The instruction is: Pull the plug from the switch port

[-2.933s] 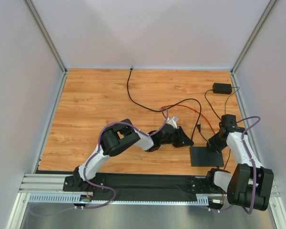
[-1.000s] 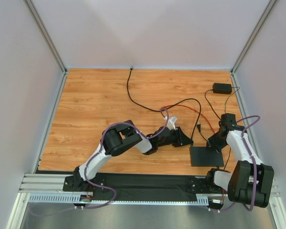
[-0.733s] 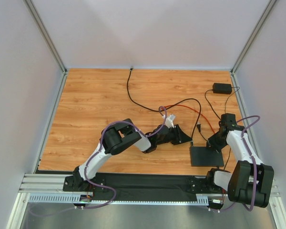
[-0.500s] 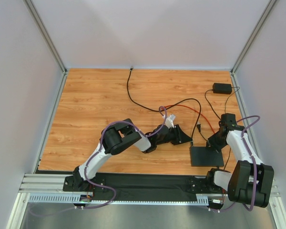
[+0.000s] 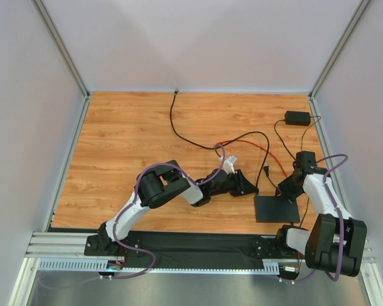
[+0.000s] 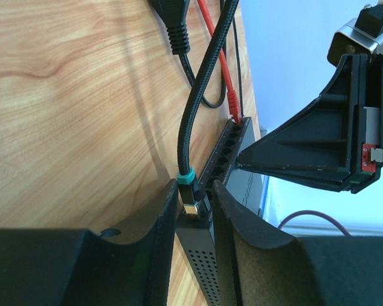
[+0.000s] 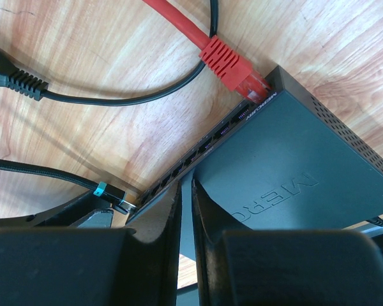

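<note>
The switch [image 5: 276, 208] is a thin flat black box at the near right; its port edge shows in the right wrist view [image 7: 198, 150]. A black plug with a teal band [image 6: 190, 191] on a braided black cable sits at the switch's left corner, its metal tip showing; I cannot tell whether it is still in the port. My left gripper [image 5: 250, 189] is part open around this plug, one finger [image 6: 163, 248] on each side. My right gripper [image 5: 285, 193] is shut, its fingertips [image 7: 169, 210] resting on the switch's top [image 7: 287, 159].
A red cable plug [image 7: 233, 67] sits in a port at the switch's other end. A black power plug [image 7: 22, 81] and loose black cables [image 5: 191, 137] lie on the wooden table. A small black adapter brick [image 5: 297, 118] lies at the far right.
My left gripper drifted slightly up and left with the plug about half a second ago, then came back toward the switch. The right arm has barely moved.
</note>
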Controlling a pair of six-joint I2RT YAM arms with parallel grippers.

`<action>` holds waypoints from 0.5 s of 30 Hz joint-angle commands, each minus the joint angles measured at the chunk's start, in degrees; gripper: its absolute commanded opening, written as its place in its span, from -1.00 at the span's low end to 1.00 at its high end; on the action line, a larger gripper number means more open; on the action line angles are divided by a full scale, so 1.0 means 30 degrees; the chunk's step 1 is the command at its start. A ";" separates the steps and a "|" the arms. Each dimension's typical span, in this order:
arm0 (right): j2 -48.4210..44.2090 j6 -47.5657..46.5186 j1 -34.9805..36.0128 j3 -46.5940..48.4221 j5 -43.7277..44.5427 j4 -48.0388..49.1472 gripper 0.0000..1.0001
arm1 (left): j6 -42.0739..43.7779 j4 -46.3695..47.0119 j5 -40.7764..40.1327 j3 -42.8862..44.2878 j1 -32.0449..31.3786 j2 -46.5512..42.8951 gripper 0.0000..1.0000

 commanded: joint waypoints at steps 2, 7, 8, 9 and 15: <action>0.0715 -0.0067 0.0124 -0.0995 0.0843 0.0687 -0.74 | 0.0335 -0.0494 -0.0096 -0.0667 -0.0274 0.0576 -0.30; 0.0715 -0.0125 0.0124 -0.1024 0.0902 0.0629 -0.74 | 0.0598 -0.0669 0.0196 -0.0666 -0.0304 0.0576 -0.29; 0.0744 -0.0096 0.0124 -0.0995 0.0902 0.0657 -0.74 | 0.0772 -0.0757 0.0225 -0.0667 -0.0304 0.0576 -0.28; 0.0715 -0.0096 0.0124 -0.0995 0.0931 0.0657 -0.74 | 0.0861 -0.1048 0.0226 -0.0609 -0.0275 0.0576 -0.28; 0.0598 -0.0125 0.0124 -0.0965 0.0843 0.0570 -0.74 | 0.1124 -0.1632 0.0284 -0.0404 -0.0450 0.0577 -0.29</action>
